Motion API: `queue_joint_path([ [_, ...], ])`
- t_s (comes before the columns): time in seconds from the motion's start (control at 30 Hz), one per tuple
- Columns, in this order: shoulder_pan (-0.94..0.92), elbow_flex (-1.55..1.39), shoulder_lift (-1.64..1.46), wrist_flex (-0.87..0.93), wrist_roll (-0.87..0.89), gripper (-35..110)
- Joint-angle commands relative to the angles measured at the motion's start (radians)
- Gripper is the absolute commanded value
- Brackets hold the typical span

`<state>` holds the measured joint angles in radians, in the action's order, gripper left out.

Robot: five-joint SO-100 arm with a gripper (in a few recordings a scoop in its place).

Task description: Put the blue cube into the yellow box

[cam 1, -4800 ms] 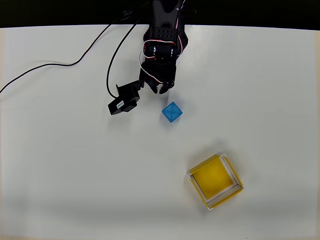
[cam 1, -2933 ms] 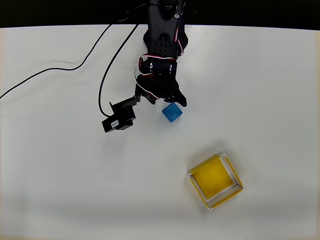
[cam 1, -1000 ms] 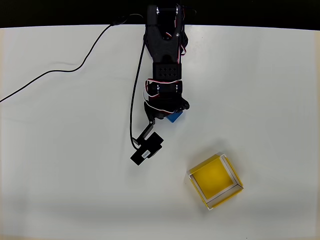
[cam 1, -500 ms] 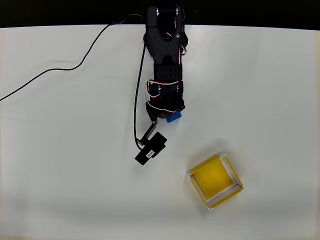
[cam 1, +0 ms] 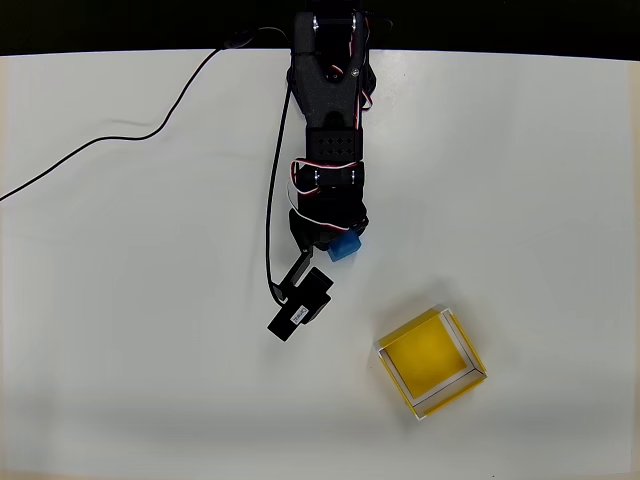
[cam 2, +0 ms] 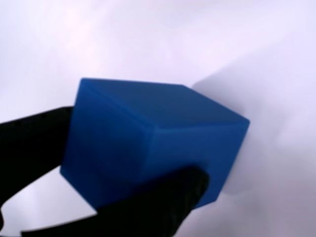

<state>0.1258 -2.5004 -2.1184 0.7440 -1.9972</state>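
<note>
In the overhead view the black arm reaches down from the top edge, and its gripper (cam 1: 338, 240) is shut on the blue cube (cam 1: 347, 247), which peeks out at the gripper's lower right. The wrist view shows the blue cube (cam 2: 153, 143) up close, pinched between two black fingers (cam 2: 34, 133) at its left and lower sides; the gripper (cam 2: 118, 168) holds it over the white table. The yellow box (cam 1: 430, 360) sits open-topped and empty on the table, to the lower right of the cube and apart from it.
A black cable (cam 1: 150, 125) snakes across the table's upper left toward the arm. The black camera module (cam 1: 298, 312) hangs off the wrist, lower left of the cube. The table's far edge (cam 1: 500, 52) meets a dark band at the top.
Over the earlier frames the arm stretched forward and down onto the cube and its fingers shut on it. In the last second the cube shifted slightly toward the picture's bottom.
</note>
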Motion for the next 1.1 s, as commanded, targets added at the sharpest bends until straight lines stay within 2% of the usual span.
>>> queue_joint_path([
  [0.0,0.009,0.15,-0.084,-0.075,-0.034,12],
  [0.23,0.041,0.341,0.003,-0.242,-0.043,12],
  [0.47,0.097,0.6,0.167,-0.321,0.002,12],
  [0.6,0.138,0.647,0.25,-0.46,0.003,12],
  [1.07,0.242,1.006,0.594,-0.443,0.158,12],
])
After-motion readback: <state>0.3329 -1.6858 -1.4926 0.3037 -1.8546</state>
